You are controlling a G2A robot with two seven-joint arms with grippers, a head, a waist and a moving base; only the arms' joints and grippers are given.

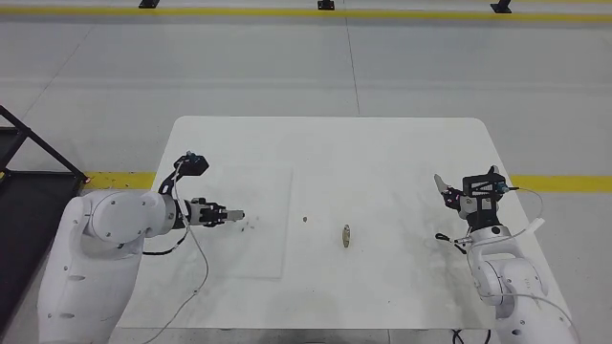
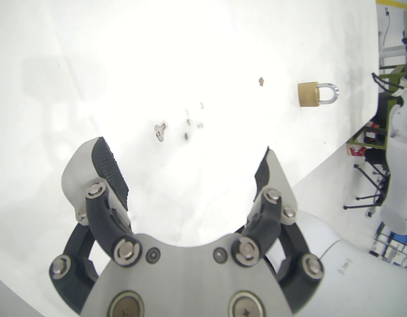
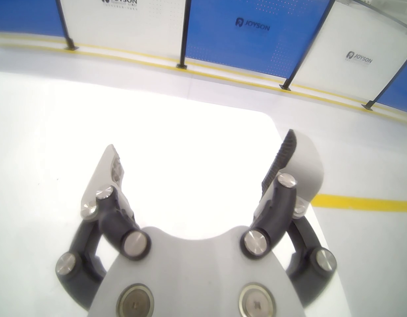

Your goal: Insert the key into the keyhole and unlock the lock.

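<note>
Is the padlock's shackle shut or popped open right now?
Shut, as far as shows: both legs of the silver shackle meet the brass body of the padlock, which stands on the table.

Brass-gold lock (image 2: 308,94) with silver shackle (image 2: 336,93), white table (image 2: 124,51), black ribbed pads (image 2: 108,169) on the left pincer (image 2: 183,145)

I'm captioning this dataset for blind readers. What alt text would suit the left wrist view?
The left pincer, open and empty, hangs over a white table; just ahead of it lies a small silvery piece, probably the key. Farther off, a brass padlock stands on the table, with a small brown speck a little short of it.
</note>
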